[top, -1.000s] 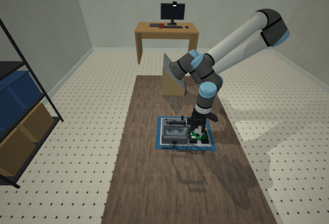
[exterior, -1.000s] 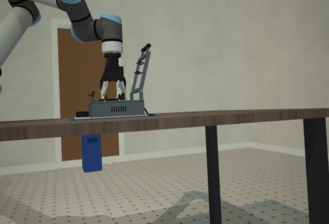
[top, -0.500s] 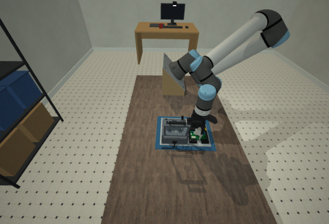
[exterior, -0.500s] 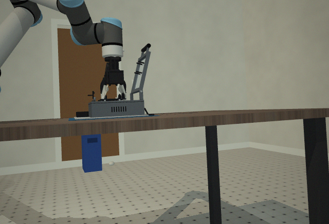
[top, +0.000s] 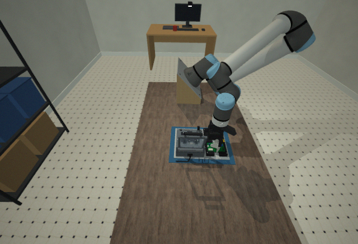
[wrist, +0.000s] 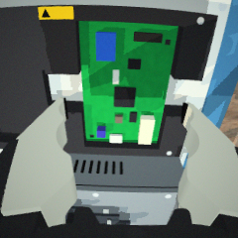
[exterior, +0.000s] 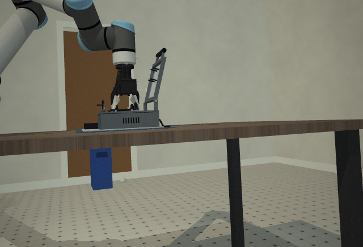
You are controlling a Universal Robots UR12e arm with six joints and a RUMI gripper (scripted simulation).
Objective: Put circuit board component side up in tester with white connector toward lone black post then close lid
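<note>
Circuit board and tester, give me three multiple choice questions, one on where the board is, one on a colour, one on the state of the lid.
1. Where does the circuit board lie?
A. In the black tray
B. On the floor
C. On the wooden desk

2. What colour is the mat under the tester?
A. Red
B. Blue
C. Yellow

3. How does the tester's lid stand?
A. Latched shut
B. Raised open
C. Lying detached on the table

Answers: 1 A, the wrist view shows the green board seated in the black tray, between the open end effector fingers. 2 B, the top view shows a blue border around the fixture. 3 B, the exterior view shows the lid frame standing up above the tester body.
</note>
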